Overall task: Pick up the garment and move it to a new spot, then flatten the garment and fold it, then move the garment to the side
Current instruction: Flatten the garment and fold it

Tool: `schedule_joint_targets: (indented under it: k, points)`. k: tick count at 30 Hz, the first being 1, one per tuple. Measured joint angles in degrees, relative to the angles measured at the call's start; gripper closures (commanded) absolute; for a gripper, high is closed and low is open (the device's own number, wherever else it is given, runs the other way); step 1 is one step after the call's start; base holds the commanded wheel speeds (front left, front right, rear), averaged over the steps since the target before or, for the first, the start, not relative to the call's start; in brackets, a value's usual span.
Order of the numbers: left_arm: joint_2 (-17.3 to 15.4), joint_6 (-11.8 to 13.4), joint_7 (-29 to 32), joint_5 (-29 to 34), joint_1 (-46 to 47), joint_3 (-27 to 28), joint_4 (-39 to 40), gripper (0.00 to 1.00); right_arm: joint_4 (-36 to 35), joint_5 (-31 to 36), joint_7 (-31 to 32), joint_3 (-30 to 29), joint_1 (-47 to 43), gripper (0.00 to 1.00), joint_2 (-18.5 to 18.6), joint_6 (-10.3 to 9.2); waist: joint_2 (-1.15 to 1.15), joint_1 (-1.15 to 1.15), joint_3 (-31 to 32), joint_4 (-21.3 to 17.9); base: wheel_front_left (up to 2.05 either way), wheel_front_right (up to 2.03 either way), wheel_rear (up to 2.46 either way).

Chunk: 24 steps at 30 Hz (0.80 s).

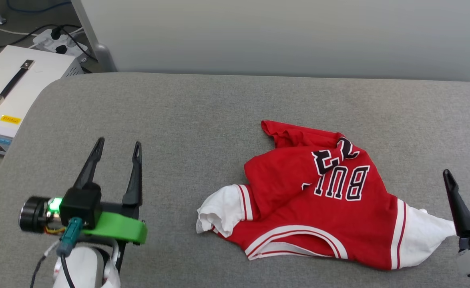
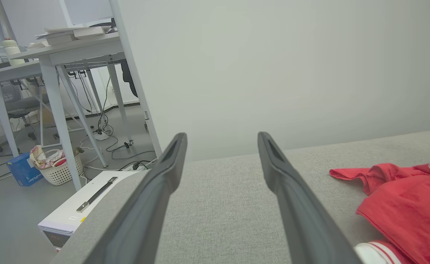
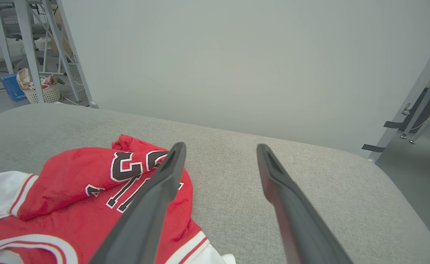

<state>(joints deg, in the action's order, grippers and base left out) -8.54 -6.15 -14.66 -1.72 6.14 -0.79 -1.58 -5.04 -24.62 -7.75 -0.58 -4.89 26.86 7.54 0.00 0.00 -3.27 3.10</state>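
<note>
While both grippers stand wide apart and empty, we see the red Bulls jersey [image 1: 323, 200] lying crumpled on the grey padded table [image 1: 219, 104], right of centre.

Its long axis runs across us, sleeve to sleeve, with the striped collar [image 1: 295, 231] towards us and the hem end folded over so the lettering reads upside down. We find the right gripper [image 1: 464, 170] much the nearer: the white sleeve on that side [image 1: 423, 236] reaches to the base of its inner finger, and the jersey lies to the left of its fingers. The left gripper [image 1: 119, 142] hovers well apart from the other white sleeve [image 1: 223, 210], with bare table between. We judge that flattening calls for each arm to take its own side.
</note>
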Motion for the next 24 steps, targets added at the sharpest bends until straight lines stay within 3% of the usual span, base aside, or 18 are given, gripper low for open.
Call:
schedule_joint_targets:
  k: [5,8,12,16,21,24]
  points:
    - [-6.0,-1.0,0.6,-1.4,7.9,-7.0,-1.6,0.0,-3.8,5.0,-1.1,0.3,-0.3,0.0,-5.0,0.0,0.0,0.0,-0.8,0.3,0.0,0.0,0.0]
    - [-11.8,-1.2,5.0,-6.1,13.6,-16.2,-1.8,0.0,-4.2,6.5,-1.2,1.6,-0.3,0.0,-6.5,0.0,0.0,0.0,-1.4,0.3,0.0,0.0,0.0]
    - [-19.6,-1.2,15.7,-17.8,22.2,-30.2,-0.5,0.0,-3.9,7.4,-1.6,2.9,-0.3,0.0,-7.2,0.0,0.0,0.0,-2.4,0.2,0.0,0.0,0.0]
    - [-24.8,-1.2,26.7,-29.7,30.8,-42.6,2.3,0.0,-3.4,7.8,-2.1,3.9,0.2,0.0,-7.5,0.0,0.0,0.0,-3.6,0.0,0.0,0.0,0.0]
    - [-28.5,-1.2,41.2,-41.9,39.1,-57.1,4.4,0.0,-2.5,7.9,-2.9,5.4,2.3,0.0,-7.5,0.0,0.0,0.0,-5.3,-1.0,0.0,0.0,0.0]
    - [-29.7,-1.2,46.4,-46.1,42.4,-63.5,4.4,0.0,-2.2,7.9,-3.6,6.2,3.4,0.0,-7.4,0.0,0.0,0.0,-6.4,-1.8,0.0,0.0,0.0]
